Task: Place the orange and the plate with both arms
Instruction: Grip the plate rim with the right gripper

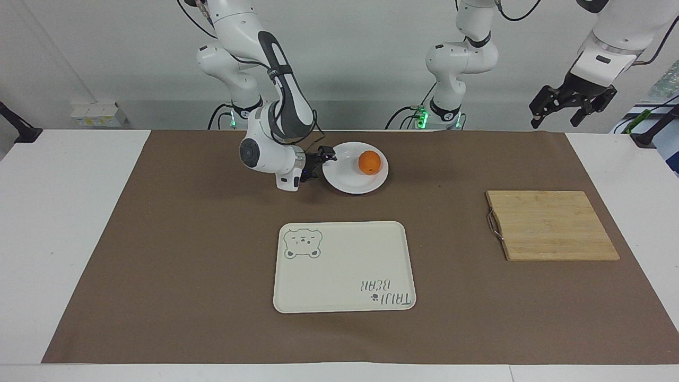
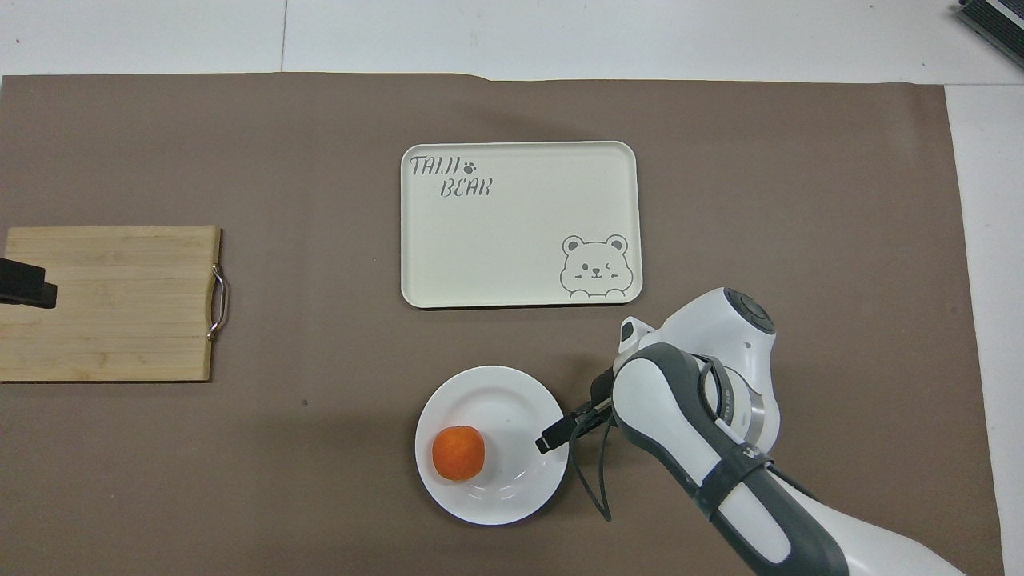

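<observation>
The orange (image 1: 370, 162) lies on the white plate (image 1: 347, 181), on the side toward the left arm's end; the plate stands near the robots on the brown mat. In the overhead view the orange (image 2: 458, 453) sits on the plate (image 2: 512, 398) too. My right gripper (image 1: 324, 161) is low at the plate's rim on the right arm's side, open, with one finger over the rim (image 2: 552, 438). My left gripper (image 1: 554, 119) is open and empty, waiting high over the left arm's end of the table.
A cream rectangular tray (image 1: 345, 265) with a bear drawing lies farther from the robots than the plate. A wooden cutting board (image 1: 551, 225) with a metal handle lies toward the left arm's end. The brown mat (image 1: 159, 239) covers the table.
</observation>
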`<state>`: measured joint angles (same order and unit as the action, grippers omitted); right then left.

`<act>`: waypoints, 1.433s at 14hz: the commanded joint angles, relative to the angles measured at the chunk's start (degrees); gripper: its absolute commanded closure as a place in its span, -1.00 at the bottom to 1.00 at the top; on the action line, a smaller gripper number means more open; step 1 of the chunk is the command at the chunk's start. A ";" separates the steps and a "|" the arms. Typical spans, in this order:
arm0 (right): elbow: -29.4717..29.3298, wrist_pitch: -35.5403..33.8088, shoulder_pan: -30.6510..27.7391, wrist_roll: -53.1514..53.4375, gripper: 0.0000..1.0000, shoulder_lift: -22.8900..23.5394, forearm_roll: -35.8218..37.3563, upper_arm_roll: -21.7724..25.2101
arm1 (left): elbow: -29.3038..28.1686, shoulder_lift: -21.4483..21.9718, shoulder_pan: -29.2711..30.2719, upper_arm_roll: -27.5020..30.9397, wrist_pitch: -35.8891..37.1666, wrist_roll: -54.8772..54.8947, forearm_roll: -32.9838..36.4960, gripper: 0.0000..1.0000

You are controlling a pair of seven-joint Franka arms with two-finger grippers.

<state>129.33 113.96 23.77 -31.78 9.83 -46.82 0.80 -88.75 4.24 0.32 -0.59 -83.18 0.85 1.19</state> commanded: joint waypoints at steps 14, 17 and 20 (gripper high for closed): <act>4.61 4.79 4.45 -2.84 1.00 -0.51 -7.50 0.16 | 0.06 0.16 0.21 -0.02 -4.45 0.74 0.12 -1.00; 3.91 1.36 2.25 -3.02 1.00 -0.43 -9.43 0.16 | 0.67 -0.63 0.30 0.15 -1.99 0.82 0.22 -1.00; 2.95 1.35 1.19 1.70 1.00 0.19 -10.49 0.25 | 6.29 -4.05 0.39 0.07 1.00 0.82 0.13 -1.00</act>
<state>132.98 116.67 25.99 -32.33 10.12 -54.93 1.27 -87.67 3.21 0.32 -0.49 -85.47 0.91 1.19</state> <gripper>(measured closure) 0.912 0.000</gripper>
